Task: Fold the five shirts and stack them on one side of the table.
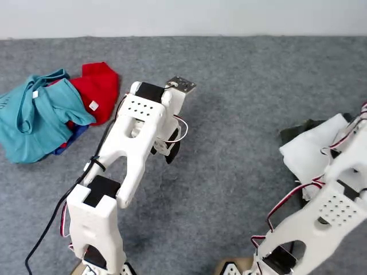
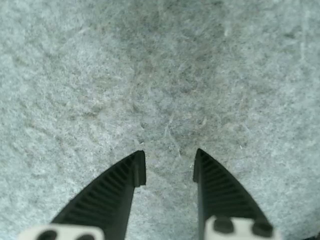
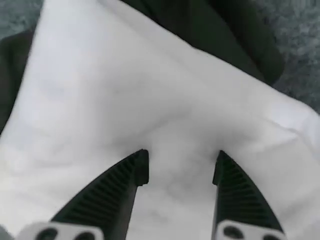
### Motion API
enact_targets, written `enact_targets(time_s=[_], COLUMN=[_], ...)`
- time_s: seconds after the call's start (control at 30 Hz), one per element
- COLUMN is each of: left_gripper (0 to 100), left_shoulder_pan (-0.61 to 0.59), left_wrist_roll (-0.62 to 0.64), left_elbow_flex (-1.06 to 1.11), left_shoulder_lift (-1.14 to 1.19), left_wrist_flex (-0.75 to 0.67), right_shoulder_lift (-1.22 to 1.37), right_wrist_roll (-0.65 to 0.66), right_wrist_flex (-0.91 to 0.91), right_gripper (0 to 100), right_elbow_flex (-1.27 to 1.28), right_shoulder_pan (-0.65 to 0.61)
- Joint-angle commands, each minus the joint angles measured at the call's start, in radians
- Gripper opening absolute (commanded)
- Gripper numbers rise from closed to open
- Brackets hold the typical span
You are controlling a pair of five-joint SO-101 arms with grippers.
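Left edge of the table [image 1: 241,86]: teal shirt [image 1: 37,117] heaped over red shirt [image 1: 98,86] and blue shirt [image 1: 74,136], all loose and unfolded.
Middle: our left gripper [image 2: 169,165] is above bare table, its jaws a little apart and empty.
Right edge: white shirt [image 3: 125,85] lies on a dark shirt [image 3: 235,35].
Over it: our right gripper [image 3: 181,167] has its jaws apart and holds nothing.
Handling: we judge the cloth light, soft and limp — it will sag. We would pinch a hem or shoulder corner, one layer only.

No readable text, white tag [image 1: 93,105] on red shirt [image 1: 101,81] seemingly blank
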Motion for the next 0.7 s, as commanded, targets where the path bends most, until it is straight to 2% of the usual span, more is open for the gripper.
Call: enact_targets(time_s=[0.0, 0.13, 0.4, 0.5, 0.67], left_gripper=[15, 15, 16, 16, 16], left_shoulder_pan=[0.002, -0.002, -0.038, -0.138, -0.385], left_wrist_roll=[-0.006, -0.006, -0.035, -0.041, -0.038], left_elbow_flex=[-0.004, -0.004, -0.015, -0.076, -0.191], left_shoulder_lift=[-0.054, -0.054, -0.064, -0.063, -0.063], left_wrist_flex=[0.008, 0.008, 0.005, 0.009, 0.02], right_shoulder_lift=[-0.008, -0.071, -0.375, -0.495, -0.668], right_wrist_roll=[-0.012, 0.002, 0.183, 0.229, 0.293], right_wrist_flex=[-0.013, 0.062, 0.331, 0.355, 0.354], right_gripper=[21.7, 21.7, 21.7, 21.7, 21.7], right_elbow_flex=[-0.009, -0.015, -0.06, -0.034, 0.075], right_shoulder_pan=[0.016, 0.007, -0.036, -0.028, -0.05])
